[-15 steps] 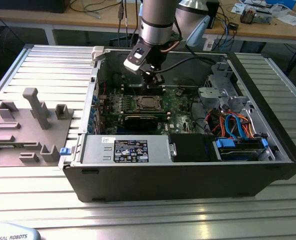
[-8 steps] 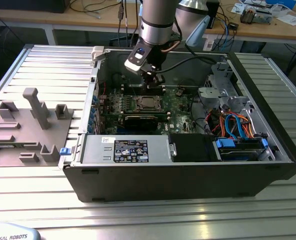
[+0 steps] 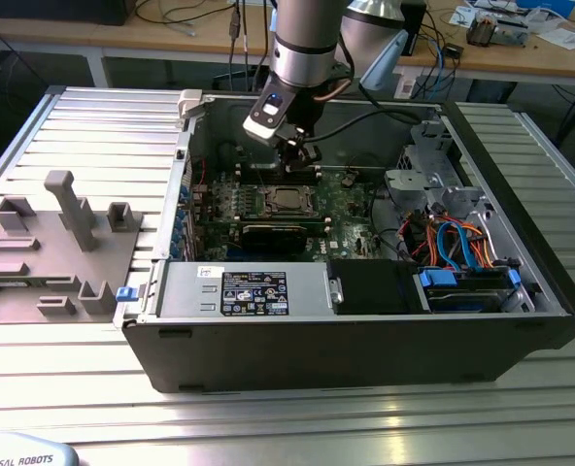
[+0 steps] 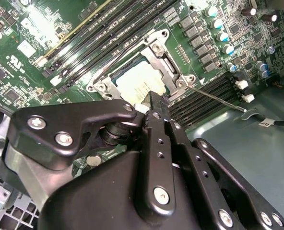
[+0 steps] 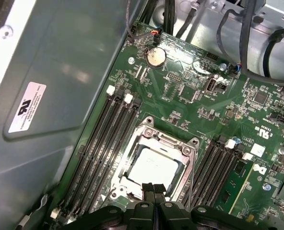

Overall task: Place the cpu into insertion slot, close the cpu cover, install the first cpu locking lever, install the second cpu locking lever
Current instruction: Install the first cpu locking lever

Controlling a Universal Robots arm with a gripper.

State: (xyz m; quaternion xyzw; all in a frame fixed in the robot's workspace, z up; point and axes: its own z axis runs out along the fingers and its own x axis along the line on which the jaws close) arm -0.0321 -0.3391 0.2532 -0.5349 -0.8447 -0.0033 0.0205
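The cpu (image 5: 154, 167), a pale silver square, lies in the insertion slot (image 5: 147, 128) on the green motherboard (image 5: 190, 110). The cpu cover (image 5: 189, 160), a silver frame with a window, is down flat around it. My gripper (image 5: 154, 186) hangs just above the chip's near edge, shut, with nothing between its black fingers (image 4: 155, 101). A thin wire locking lever (image 4: 214, 97) sticks out sideways from the socket corner, and a second wire lever (image 4: 114, 58) runs along the opposite side. In the exterior view the gripper (image 3: 302, 155) is inside the open computer case, over the cpu (image 3: 286, 200).
Long black memory slots (image 5: 101, 143) flank the socket on both sides. The case's grey side wall (image 5: 60, 96) stands close by. A drive cage with coloured cables (image 3: 443, 233) and the power supply (image 3: 249, 291) take up the rest of the case. Grey fixture blocks (image 3: 64, 243) sit on the exterior view's left.
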